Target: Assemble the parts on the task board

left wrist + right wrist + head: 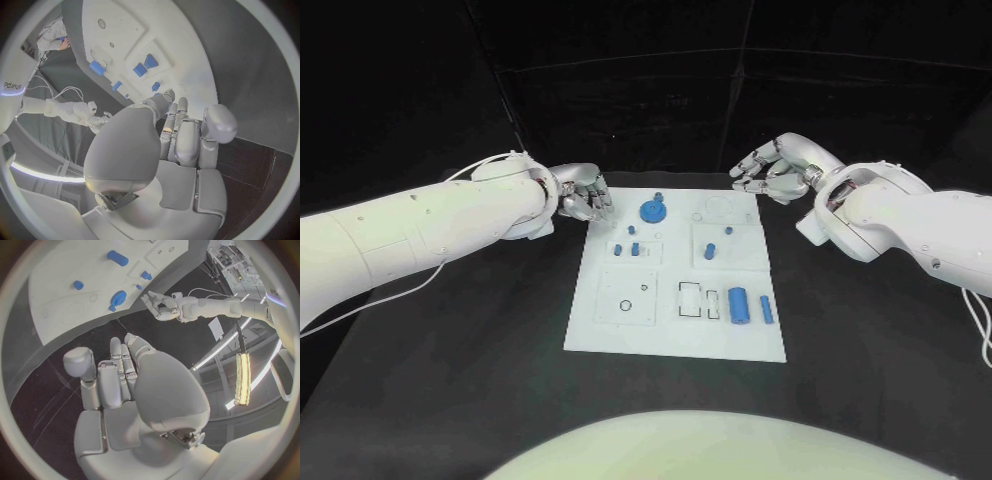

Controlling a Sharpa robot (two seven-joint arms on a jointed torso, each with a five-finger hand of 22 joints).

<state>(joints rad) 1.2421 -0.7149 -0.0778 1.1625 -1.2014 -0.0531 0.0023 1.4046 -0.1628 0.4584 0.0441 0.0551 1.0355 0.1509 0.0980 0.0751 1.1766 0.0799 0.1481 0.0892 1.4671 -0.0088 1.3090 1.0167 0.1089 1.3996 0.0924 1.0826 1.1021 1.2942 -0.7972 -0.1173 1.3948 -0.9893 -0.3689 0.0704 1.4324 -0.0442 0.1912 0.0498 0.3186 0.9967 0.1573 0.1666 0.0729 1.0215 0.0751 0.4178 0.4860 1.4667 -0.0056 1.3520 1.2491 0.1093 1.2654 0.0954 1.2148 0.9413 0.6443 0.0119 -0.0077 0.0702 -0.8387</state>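
On the black table (459, 400) lies the white rectangular task board (678, 330), and the step in hand looks like the first pick: neither hand holds a part yet.

Near the board's near right corner two blue parts lie side by side, a thick blue cylinder and, just beside it toward the right edge, a slim blue bar (766, 308). To their left is an empty rectangular outline (691, 299), and the near left panel (630, 297) carries small holes. These loose parts seem the likeliest to go into the outlines, so whichever hand takes one should come straight down and pinch across the short side.

Further in, a short blue peg (711, 250) lies on the right middle panel and small blue studs (633, 249) sit on the left middle panel. At the far edge a round blue knob-like part (652, 212) stands near the middle.

The left silver hand (581, 195) hovers at the far left corner, fingers loosely curled and empty. The right silver hand (776, 165) hangs just beyond the far right corner, fingers apart and bent, also empty. The right wrist view shows that palm (125, 390) clear of the board.

A good approach: pick one part only, keep the other hand off the board, and check orientation before pressing.
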